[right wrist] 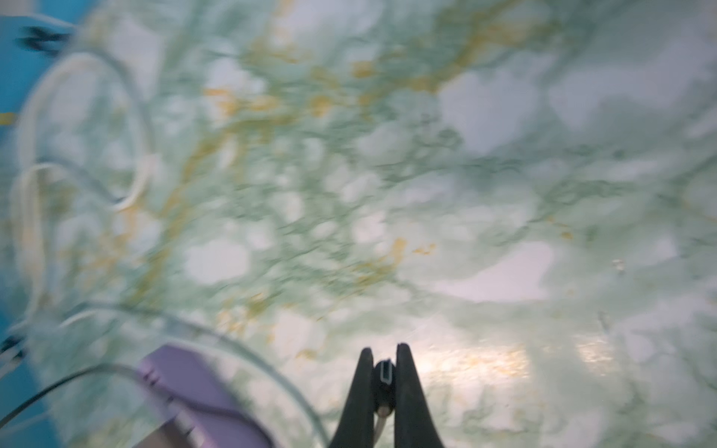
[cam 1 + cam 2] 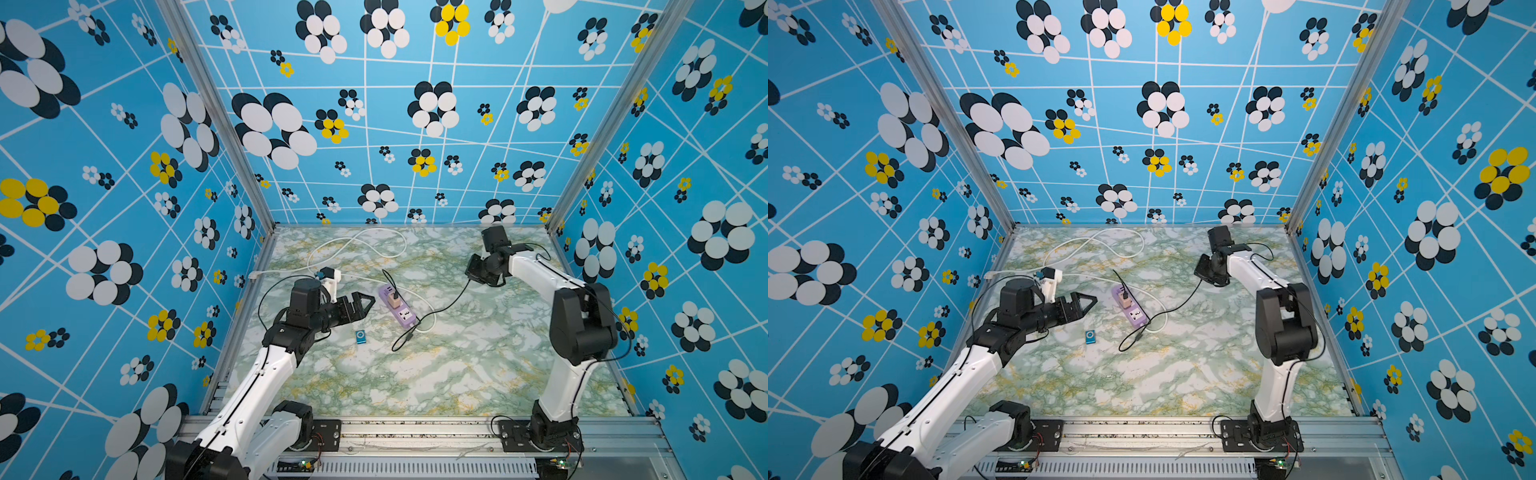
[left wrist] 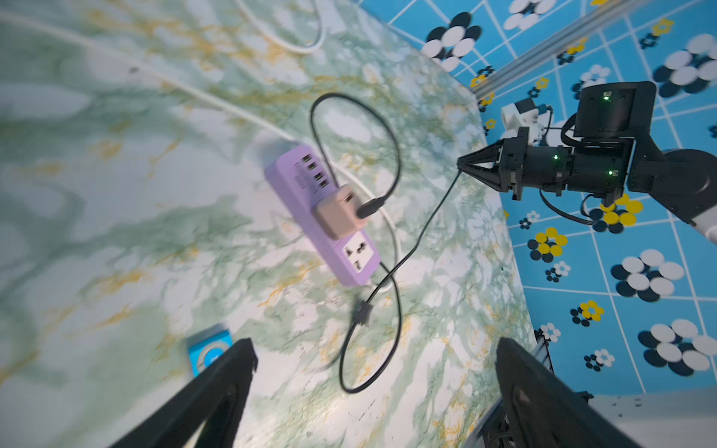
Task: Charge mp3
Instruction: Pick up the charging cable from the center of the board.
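Note:
The mp3 point(image 2: 360, 337) point(image 2: 1090, 336) is a tiny teal-blue player lying flat on the marble table, and it shows beside one left finger in the left wrist view point(image 3: 209, 351). My left gripper point(image 2: 368, 305) point(image 3: 376, 349) hovers open just behind it, holding nothing. A black cable point(image 2: 449, 305) point(image 3: 426, 229) runs from the pinkish charger point(image 2: 392, 300) point(image 3: 337, 213) across the table in a loop. Its free plug point(image 1: 384, 370) is pinched in my right gripper point(image 1: 384, 349) point(image 2: 471, 276), which is shut and raised at the back right.
The charger sits in a lilac power strip point(image 2: 397, 307) point(image 2: 1130, 309) point(image 3: 322, 217) mid-table. The strip's white cord point(image 2: 357, 245) loops toward the back left. Patterned blue walls point(image 2: 124, 208) close in three sides. A metal rail point(image 2: 415, 432) runs along the front.

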You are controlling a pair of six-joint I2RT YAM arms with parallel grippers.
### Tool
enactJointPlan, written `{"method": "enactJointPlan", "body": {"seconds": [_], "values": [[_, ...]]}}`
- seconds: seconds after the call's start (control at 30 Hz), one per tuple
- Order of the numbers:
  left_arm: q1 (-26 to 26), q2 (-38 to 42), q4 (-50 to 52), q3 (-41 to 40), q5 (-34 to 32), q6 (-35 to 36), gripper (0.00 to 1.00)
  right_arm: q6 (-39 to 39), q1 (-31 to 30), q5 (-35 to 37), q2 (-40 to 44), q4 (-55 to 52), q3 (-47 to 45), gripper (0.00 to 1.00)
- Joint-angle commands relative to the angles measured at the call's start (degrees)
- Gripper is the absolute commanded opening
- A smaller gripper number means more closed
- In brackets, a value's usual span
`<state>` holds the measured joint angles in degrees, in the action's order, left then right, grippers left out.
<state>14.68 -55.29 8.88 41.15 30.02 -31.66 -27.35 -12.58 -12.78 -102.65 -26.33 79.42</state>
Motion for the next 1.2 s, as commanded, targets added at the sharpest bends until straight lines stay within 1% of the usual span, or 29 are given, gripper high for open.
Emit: {"method": "enactJointPlan", "body": {"seconds": [0.0,0.07,0.1,0.17,0.2,0.23,0.33,0.4,0.43,0.53,0.63,0.67,0.73,0.77,0.8,0.9,0.97,1.0,1.03,1.07,1.1,1.13,1.17], "values": [[4.1,0.0,-13.3,5.6,2.1,10.2,0.99,33.0,-4.0,-19.4,12.0,18.1,-4.7,0.00],[6.6,-1.8,-17.6,7.7,3.7,17.2,0.99,51.1,-6.1,-26.4,16.3,18.2,-8.1,0.00],[8.0,-3.3,-18.4,9.0,5.3,22.7,0.99,55.3,-6.4,-28.9,17.6,19.2,-8.9,0.00],[10.4,-7.2,-18.1,11.9,6.8,30.5,0.99,54.7,-6.2,-32.7,17.5,19.4,-6.4,0.00],[11.5,-9.9,-18.1,13.5,7.4,33.6,0.99,54.4,-6.3,-35.2,17.2,19.2,-4.5,0.00],[12.6,-12.4,-18.3,14.8,6.8,35.1,0.99,52.5,-6.5,-36.2,17.0,21.2,-3.7,0.00],[15.6,-20.9,-23.3,18.6,4.9,36.4,1.00,42.0,-6.7,-36.8,17.8,33.2,-4.7,0.00],[16.8,-25.8,-28.5,20.3,3.7,35.4,0.99,38.4,-6.7,-37.5,17.9,36.3,-3.9,0.00],[17.2,-27.7,-30.6,20.8,2.5,34.6,0.98,37.4,-6.8,-37.9,17.7,36.8,-3.6,0.00],[17.3,-32.4,-35.3,23.3,0.6,31.4,0.87,36.1,-6.8,-38.6,17.9,37.1,-3.4,0.00],[17.1,-34.7,-37.0,25.0,1.0,29.7,0.72,35.4,-6.5,-39.6,18.2,36.7,-3.6,0.00],[17.1,-35.3,-37.2,25.5,1.8,29.3,0.66,35.0,-6.5,-40.0,18.3,36.8,-3.8,0.00],[16.8,-36.0,-37.4,26.2,4.0,28.5,0.49,33.9,-6.5,-40.0,18.5,37.3,-4.2,0.00],[16.5,-36.4,-37.8,26.4,5.5,27.5,0.35,33.2,-6.4,-39.9,18.5,37.7,-4.5,0.00],[16.3,-36.7,-38.6,26.4,7.5,26.4,0.26,32.6,-6.3,-39.6,18.7,38.2,-4.9,0.00],[15.7,-36.7,-41.1,25.9,11.8,24.0,0.11,30.0,-6.0,-39.1,18.8,40.6,-5.5,0.00],[15.5,-36.2,-42.1,25.4,13.5,23.7,0.05,28.4,-5.8,-38.8,18.9,41.9,-5.9,0.00],[15.4,-35.7,-42.2,25.3,14.2,24.0,0.02,26.6,-5.7,-37.9,19.1,42.5,-6.0,0.11],[15.3,-35.3,-42.2,25.2,14.6,24.4,0.00,23.6,-5.2,-36.6,19.5,43.7,-6.7,0.28],[15.3,-34.7,-41.9,25.3,14.4,25.0,0.00,19.2,-4.3,-35.8,20.6,47.0,-8.4,0.49],[15.3,-34.0,-41.9,25.4,14.1,25.4,0.00,15.0,-3.2,-35.6,22.0,51.8,-11.3,0.66],[15.3,-33.7,-42.4,25.3,13.9,25.5,0.00,11.3,-2.5,-35.0,23.3,57.1,-14.0,0.73],[15.3,-33.4,-43.2,25.5,13.6,25.1,0.00,7.4,-1.8,-34.6,24.6,63.4,-17.6,0.78]]}}
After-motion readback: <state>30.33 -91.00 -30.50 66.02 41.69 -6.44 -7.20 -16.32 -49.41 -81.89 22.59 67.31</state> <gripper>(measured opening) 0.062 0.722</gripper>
